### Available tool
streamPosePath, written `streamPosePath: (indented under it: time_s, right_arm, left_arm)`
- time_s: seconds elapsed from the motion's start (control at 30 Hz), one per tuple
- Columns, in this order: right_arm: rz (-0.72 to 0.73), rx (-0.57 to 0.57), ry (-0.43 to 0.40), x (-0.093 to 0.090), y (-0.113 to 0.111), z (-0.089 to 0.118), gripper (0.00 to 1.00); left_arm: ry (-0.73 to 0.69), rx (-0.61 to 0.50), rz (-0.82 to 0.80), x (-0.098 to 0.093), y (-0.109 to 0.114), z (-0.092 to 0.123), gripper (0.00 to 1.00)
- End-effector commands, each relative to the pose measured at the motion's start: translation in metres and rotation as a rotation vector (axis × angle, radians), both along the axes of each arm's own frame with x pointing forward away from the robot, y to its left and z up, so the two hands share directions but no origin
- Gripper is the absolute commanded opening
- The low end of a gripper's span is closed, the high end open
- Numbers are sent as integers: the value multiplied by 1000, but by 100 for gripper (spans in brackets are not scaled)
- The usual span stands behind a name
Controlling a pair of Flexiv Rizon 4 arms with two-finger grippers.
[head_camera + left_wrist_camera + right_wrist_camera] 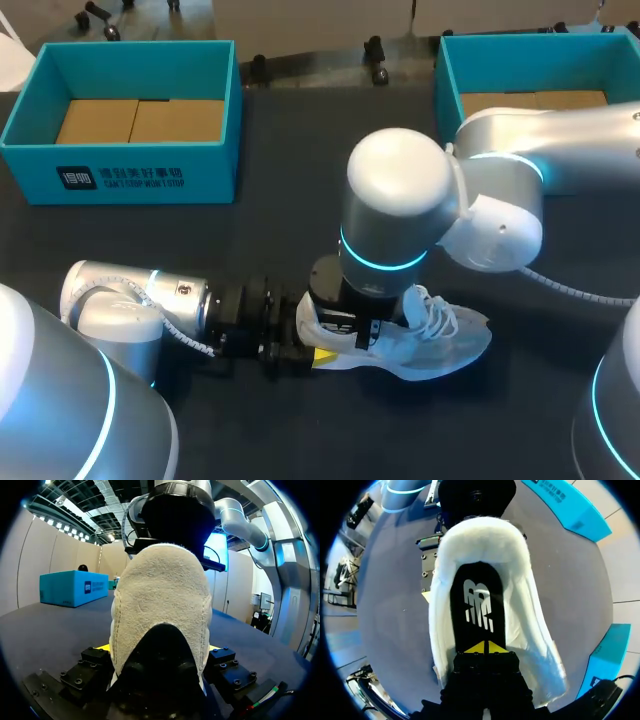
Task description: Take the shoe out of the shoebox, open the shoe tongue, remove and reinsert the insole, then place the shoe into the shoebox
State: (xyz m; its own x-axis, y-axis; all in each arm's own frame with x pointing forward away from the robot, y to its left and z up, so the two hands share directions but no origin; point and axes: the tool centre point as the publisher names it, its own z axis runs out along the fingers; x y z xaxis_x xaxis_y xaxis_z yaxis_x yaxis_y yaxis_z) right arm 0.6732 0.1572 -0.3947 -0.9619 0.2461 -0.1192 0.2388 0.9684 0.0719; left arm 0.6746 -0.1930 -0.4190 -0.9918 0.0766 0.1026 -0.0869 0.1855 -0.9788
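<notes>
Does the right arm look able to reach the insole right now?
Likely yes: the right claw sits inside the shoe opening, tips against the black insole, with nothing over it.

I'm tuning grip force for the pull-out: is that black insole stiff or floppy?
Probably floppy: the insole looks thin and lies flat inside the shoe. Likely light, too; the left tool clamping the heel should stop the shoe lifting with it.

Left arm (130, 300) enters low and near horizontal, its gripper (157, 649) closed on the heel of the shoe (160, 595), one finger on each side. Right arm (560, 140) reaches past the middle, wrist (395, 215) pointing straight down; the yellow tips of its gripper (485, 647) meet, inside the shoe.
</notes>
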Motion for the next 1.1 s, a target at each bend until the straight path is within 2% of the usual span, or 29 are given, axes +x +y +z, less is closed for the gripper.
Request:
streamPosePath:
  time_s: [0.03,0.5,0.83,0.87,0.97,1.03,1.1]
  right_arm:
    - [-16,-1,-26,-9,-6,5,0]
    - [-37,-18,-12,-4,-22,10,0]
    - [-33,3,-27,1,-27,1,0]
    - [-29,3,-26,2,-26,1,1]
    - [-22,5,-24,5,-25,-1,16]
    - [-19,9,-18,7,-26,-3,15]
    - [-18,10,-11,8,-25,-4,20]
  left_arm:
    - [1,3,-1,1,0,-1,0]
    - [1,3,-1,1,0,-1,0]
    - [1,3,-1,1,0,-1,0]
    - [1,3,-1,1,0,-1,0]
    - [1,3,-1,1,0,-1,0]
    - [1,3,-1,1,0,-1,0]
    - [1,3,-1,1,0,-1,0]
